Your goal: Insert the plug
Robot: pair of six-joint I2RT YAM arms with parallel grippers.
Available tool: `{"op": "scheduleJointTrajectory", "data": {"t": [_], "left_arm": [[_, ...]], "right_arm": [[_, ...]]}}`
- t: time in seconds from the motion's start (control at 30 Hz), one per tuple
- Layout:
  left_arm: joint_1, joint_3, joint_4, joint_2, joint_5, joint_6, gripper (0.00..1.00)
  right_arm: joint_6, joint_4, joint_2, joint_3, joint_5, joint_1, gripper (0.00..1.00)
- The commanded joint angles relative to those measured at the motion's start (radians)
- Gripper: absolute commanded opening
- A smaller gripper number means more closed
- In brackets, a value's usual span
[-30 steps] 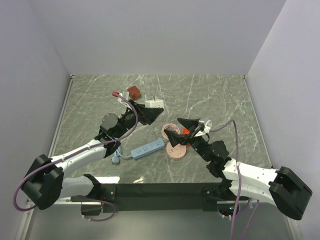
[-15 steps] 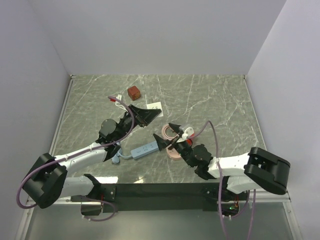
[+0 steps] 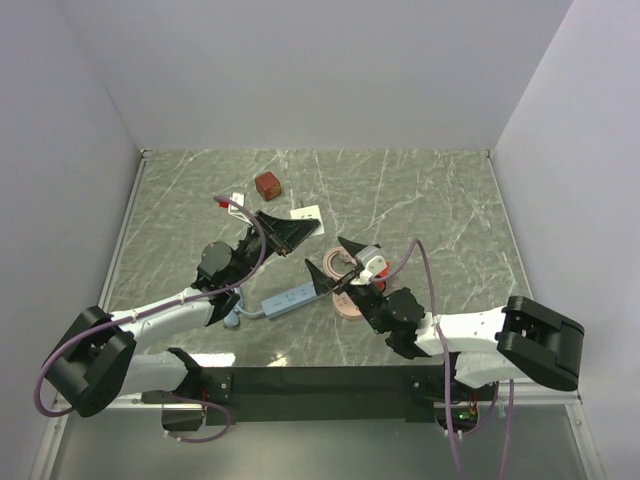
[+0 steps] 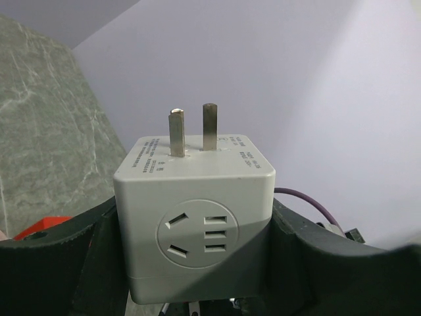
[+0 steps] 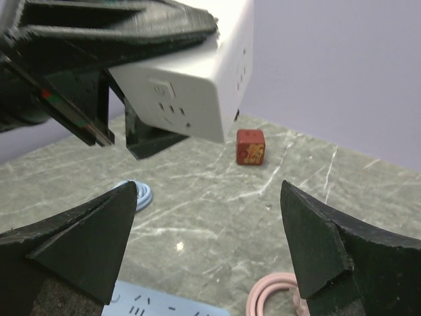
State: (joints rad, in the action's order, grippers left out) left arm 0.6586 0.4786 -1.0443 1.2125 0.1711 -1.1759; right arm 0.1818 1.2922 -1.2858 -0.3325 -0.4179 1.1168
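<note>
Plain pale lilac walls [image 3: 300, 70] on three sides — green-grey marbled tabletop [image 3: 430, 200], evenly lit

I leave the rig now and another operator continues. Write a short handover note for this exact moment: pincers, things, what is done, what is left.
Left pincer: shut on a white cube, the job's plug.
Right pincer: open, empty, above the end of the blue power strip.
Red thing: only a bright red bit shows beside the right wrist, over the pink ring; neither pincer holds it.
Done: nothing is inserted in the sockets that show.
Left: pass the white plug to the right pincer and push it into the strip.
</note>
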Motion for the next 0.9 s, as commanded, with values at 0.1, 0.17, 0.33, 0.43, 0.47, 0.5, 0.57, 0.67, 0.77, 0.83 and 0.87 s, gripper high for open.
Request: {"op": "scheduleJointTrajectory", "data": {"t": [0.1, 0.17, 0.33, 0.43, 0.47, 0.5, 0.57, 0.67, 0.77, 0.83, 0.87], "left_arm": [[0.004, 0.012, -0.1, -0.002, -0.007, -0.065, 0.0], [0.004, 0.003, -0.112, 0.001, -0.013, -0.079, 0.0], [0.004, -0.006, -0.132, 0.007, -0.012, -0.113, 0.0], [0.006, -0.006, -0.146, 0.016, -0.002, -0.133, 0.0], [0.007, -0.008, -0.157, 0.024, -0.001, -0.139, 0.0], [0.007, -0.012, -0.166, 0.027, 0.001, -0.155, 0.0], [0.01, -0.024, -0.186, 0.032, -0.001, -0.166, 0.0], [0.018, -0.028, -0.186, 0.025, -0.007, -0.169, 0.0], [0.024, -0.031, -0.194, 0.019, -0.008, -0.174, 0.0], [0.03, -0.041, -0.209, 0.018, -0.013, -0.182, 0.0], [0.035, -0.044, -0.214, 0.015, -0.018, -0.185, 0.0]], "right_arm": [[0.067, 0.473, 0.016, -0.083, 0.022, 0.026, 0.93], [0.082, 0.473, 0.016, -0.095, 0.028, 0.028, 0.93], [0.105, 0.476, 0.011, -0.128, 0.051, 0.031, 0.93], [0.104, 0.478, -0.009, -0.146, 0.054, 0.029, 0.92], [0.111, 0.478, -0.013, -0.152, 0.054, 0.029, 0.91], [0.119, 0.476, -0.026, -0.164, 0.053, 0.032, 0.91], [0.14, 0.476, -0.036, -0.177, 0.044, 0.034, 0.9], [0.151, 0.478, -0.052, -0.192, 0.045, 0.034, 0.9], [0.171, 0.478, -0.075, -0.209, 0.039, 0.034, 0.89], [0.183, 0.478, -0.101, -0.23, 0.018, 0.037, 0.88], [0.195, 0.478, -0.11, -0.237, 0.011, 0.037, 0.88]]}}
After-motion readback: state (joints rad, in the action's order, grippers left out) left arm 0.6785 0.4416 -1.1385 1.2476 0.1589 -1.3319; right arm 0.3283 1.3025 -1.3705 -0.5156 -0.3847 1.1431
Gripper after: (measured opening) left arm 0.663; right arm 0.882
